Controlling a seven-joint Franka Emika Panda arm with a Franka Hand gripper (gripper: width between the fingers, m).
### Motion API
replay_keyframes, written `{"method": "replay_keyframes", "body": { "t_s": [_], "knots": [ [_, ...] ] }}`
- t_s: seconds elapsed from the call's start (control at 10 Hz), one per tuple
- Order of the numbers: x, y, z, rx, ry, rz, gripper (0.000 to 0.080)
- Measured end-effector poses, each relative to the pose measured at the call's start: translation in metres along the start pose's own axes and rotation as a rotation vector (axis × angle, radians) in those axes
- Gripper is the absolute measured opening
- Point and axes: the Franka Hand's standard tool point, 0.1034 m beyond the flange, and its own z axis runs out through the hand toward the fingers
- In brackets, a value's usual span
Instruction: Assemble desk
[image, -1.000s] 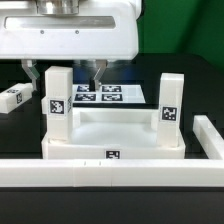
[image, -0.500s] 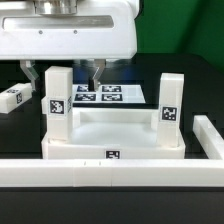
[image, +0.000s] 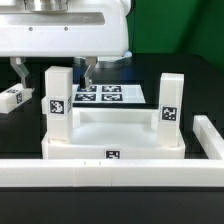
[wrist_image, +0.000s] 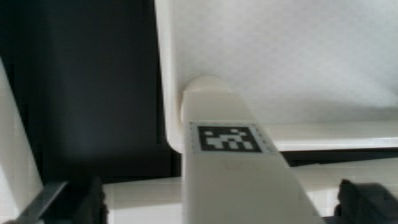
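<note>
**A:** How was your arm set just then?

**B:** It hung straight down from the top of the exterior view, left of centre. The wrist block was level and my gripper (image: 54, 82) pointed at the table (image: 25, 128).

**A:** And the fingers?

**B:** My fingers (image: 88, 72) stood wide apart and gripped nothing. One dark tip showed on each side of the first leg (image: 57, 100), and neither touched it. From that view I could not tell whether they were level with it or behind it.

**A:** What did the wrist camera give you?

**B:** The same first leg (wrist_image: 228, 150), between both fingertips (wrist_image: 68, 200), with its tag facing the lens and a gap on each side.

**A:** Where was the desk itself?

**B:** The tabletop (image: 80, 150) lay flat in the lower middle of the exterior view, with a tag on its front wall. The first leg stood upright at its corner on the exterior view's left. The second leg (image: 169, 103) stood upright at the corner on the exterior view's right. A loose leg (image: 12, 98) lay on the table at the left edge of the frame, well apart from the tabletop.

**A:** Anything else nearby?

**B:** The marker board (image: 105, 94) lay flat behind the tabletop, seen between the two upright legs. The low wall (image: 100, 172) ran across the bottom of the frame just in front of the tabletop, with another stretch along the right edge.
</note>
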Motion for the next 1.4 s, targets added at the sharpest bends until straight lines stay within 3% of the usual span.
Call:
{"method": "replay_keyframes", "body": {
  "t_s": [0.1,0.3,0.4,0.5,0.9,1.4],
  "knots": [
    [0.0,-0.001,0.0,0.0,0.0,-0.003,0.0649],
    [0.0,-0.001,0.002,0.0,-0.001,-0.018,0.0401],
    [0.0,-0.001,0.002,0.0,-0.001,-0.019,0.0401],
    [0.0,-0.001,0.002,0.0,-0.001,-0.019,0.0289],
    [0.0,-0.002,0.002,0.004,-0.001,0.036,0.0289],
    [-0.001,-0.013,0.002,0.058,-0.009,0.533,0.0291]
  ]
}}
